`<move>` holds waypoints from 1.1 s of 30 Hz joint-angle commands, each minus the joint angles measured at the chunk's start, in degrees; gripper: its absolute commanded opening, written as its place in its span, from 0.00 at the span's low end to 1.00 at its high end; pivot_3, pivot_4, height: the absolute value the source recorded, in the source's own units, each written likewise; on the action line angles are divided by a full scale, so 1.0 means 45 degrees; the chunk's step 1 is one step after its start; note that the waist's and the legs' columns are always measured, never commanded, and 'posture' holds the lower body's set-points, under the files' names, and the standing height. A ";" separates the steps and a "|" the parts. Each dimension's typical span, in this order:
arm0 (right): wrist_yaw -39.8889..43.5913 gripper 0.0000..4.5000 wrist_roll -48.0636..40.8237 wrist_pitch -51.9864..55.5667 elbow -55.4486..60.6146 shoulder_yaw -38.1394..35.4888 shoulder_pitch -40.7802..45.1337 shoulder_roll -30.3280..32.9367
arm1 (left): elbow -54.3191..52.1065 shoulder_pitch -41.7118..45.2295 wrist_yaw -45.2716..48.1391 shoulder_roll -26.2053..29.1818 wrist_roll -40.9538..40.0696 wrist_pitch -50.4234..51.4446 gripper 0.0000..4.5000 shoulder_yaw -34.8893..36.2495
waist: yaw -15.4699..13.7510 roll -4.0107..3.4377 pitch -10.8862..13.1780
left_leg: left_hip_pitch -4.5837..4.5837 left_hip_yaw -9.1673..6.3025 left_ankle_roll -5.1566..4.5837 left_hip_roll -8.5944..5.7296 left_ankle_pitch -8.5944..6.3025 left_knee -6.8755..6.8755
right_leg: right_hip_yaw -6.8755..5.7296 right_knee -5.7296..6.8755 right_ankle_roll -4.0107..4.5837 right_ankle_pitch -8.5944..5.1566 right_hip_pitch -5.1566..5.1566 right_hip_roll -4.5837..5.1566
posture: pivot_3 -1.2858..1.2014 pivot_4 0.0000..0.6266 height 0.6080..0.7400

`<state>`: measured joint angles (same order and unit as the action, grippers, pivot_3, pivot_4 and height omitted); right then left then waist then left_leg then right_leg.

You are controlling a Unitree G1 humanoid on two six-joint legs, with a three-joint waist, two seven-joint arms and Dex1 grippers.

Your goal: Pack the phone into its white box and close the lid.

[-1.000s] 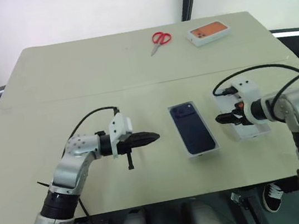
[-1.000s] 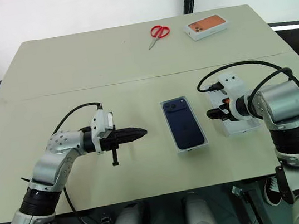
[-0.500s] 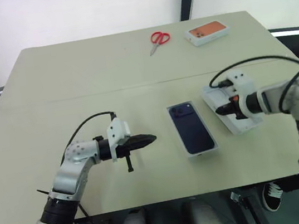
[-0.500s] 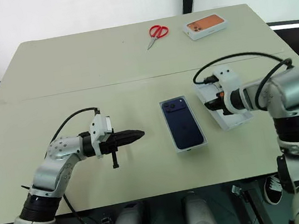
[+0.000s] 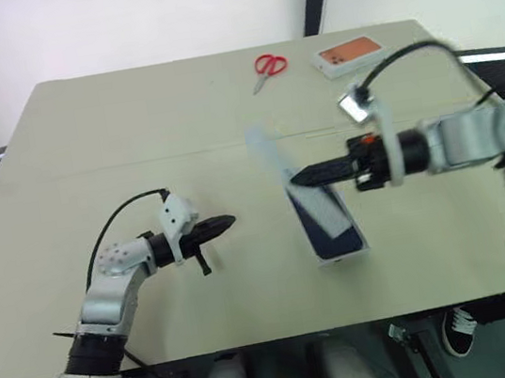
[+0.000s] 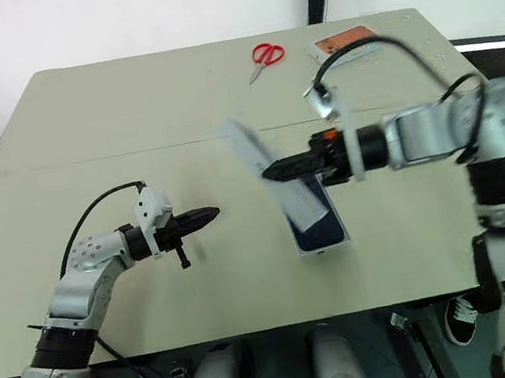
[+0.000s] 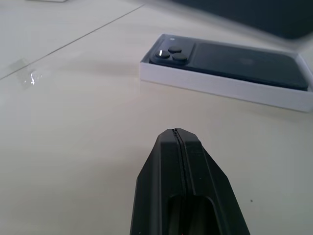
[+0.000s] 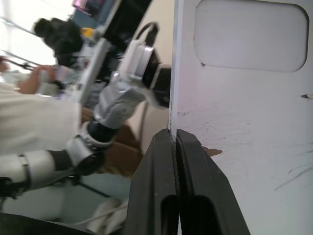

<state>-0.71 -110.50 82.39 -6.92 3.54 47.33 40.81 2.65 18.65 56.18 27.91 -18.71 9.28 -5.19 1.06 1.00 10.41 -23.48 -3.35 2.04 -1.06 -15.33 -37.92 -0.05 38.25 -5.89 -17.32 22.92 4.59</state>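
The right gripper (image 5: 300, 178), clamped shut on the white box lid (image 5: 294, 181), has swung it from frame right to mid-frame over the boxed phone (image 5: 329, 225), so packing advances; the left gripper (image 5: 227, 221) stays closed, empty.

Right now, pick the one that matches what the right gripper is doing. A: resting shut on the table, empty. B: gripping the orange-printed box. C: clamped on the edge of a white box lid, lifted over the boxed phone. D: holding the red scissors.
C: the right gripper is shut on the white box lid, held tilted above the phone lying in the white box.
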 commanded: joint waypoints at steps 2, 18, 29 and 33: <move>-0.2491 0.01 -0.0557 -0.1581 0.1079 -0.0780 -0.1010 -0.1958 | -0.0160 0.0186 -0.0095 -0.0014 -0.0044 -0.0294 0.00 0.0314 | -0.0037 0.0000 -0.0001 | -0.0003 -0.0007 -0.0003 0.0003 -0.0002 0.0003 | -0.0001 -0.0003 -0.0002 -0.0001 0.0002 -0.0004 | 0.52 0.24 1.00; -1.1352 0.54 -0.0557 -0.4236 0.4236 -0.3502 -0.4331 -0.6113 | -0.0682 0.0927 -0.0822 -0.1381 0.0264 -0.0008 0.00 -0.0705 | -0.0039 -0.0032 -0.0021 | 0.0009 -0.0002 -0.0004 -0.0015 -0.0003 -0.0012 | 0.0008 0.0000 -0.0003 -0.0001 -0.0017 0.0002 | 0.52 0.24 1.00; -0.4936 1.00 0.1906 -0.1599 0.2417 -0.2404 -0.1599 0.1730 | -0.0330 0.1821 -0.1065 -0.2846 0.0687 0.0230 0.00 -0.1818 | -0.0040 -0.0081 0.0004 | 0.0005 0.0005 -0.0035 -0.0012 -0.0020 -0.0004 | 0.0006 -0.0025 -0.0003 -0.0002 -0.0019 -0.0033 | 0.52 0.24 1.00; -0.2412 1.00 0.4784 -0.1769 0.3153 -0.1754 -0.1336 0.2433 | -0.0399 0.1896 -0.1176 -0.3139 0.0709 0.0378 0.00 -0.1868 | -0.0064 -0.0089 0.0003 | 0.0006 0.0006 -0.0040 -0.0001 -0.0023 -0.0005 | 0.0009 -0.0022 -0.0003 -0.0002 -0.0018 -0.0036 | 0.52 0.24 1.00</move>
<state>-16.41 -93.85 74.77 4.52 -4.82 39.66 50.28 2.14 26.29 51.14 14.20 -15.42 10.96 -13.84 0.77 0.59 10.42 -23.46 -3.33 1.86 -1.06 -15.43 -37.94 -0.01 38.15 -5.91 -17.33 22.85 4.46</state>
